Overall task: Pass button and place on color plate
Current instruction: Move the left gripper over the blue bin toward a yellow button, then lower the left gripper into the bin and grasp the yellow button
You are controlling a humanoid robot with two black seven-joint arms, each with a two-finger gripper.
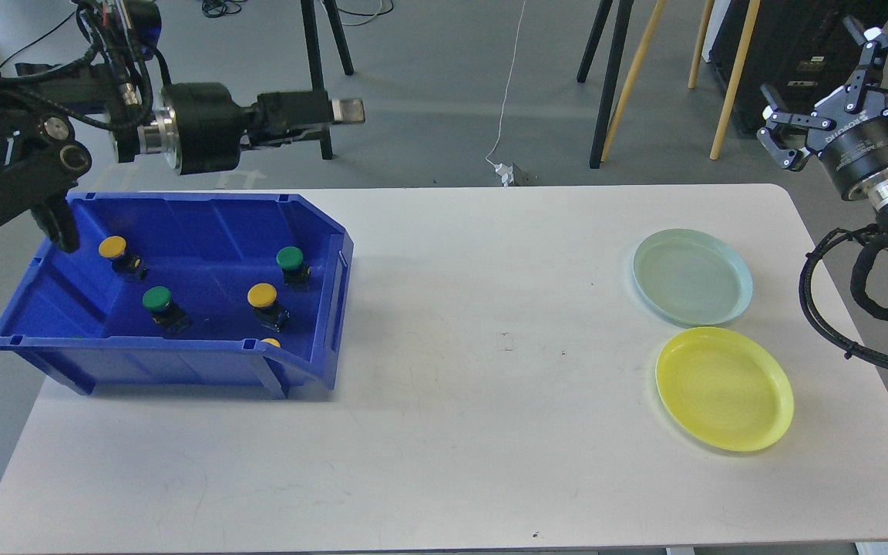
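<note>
Several push buttons lie in a blue bin [182,368] at the table's left: yellow ones [112,247] [262,294], green ones [156,297] [289,257], and one more yellow button half hidden by the front wall [271,342]. A pale green plate [692,276] and a yellow plate [724,388], both empty, lie at the right. My left gripper [344,112] is raised behind the bin, pointing right and seen side-on, so its fingers cannot be told apart. My right gripper [818,73] is open and empty, high beyond the table's right edge.
The white table [490,401] holds only the bin and the plates. Black stand legs [317,69] and wooden poles [725,77] stand on the floor behind the table. A cable and a plug [507,171] lie near the back edge.
</note>
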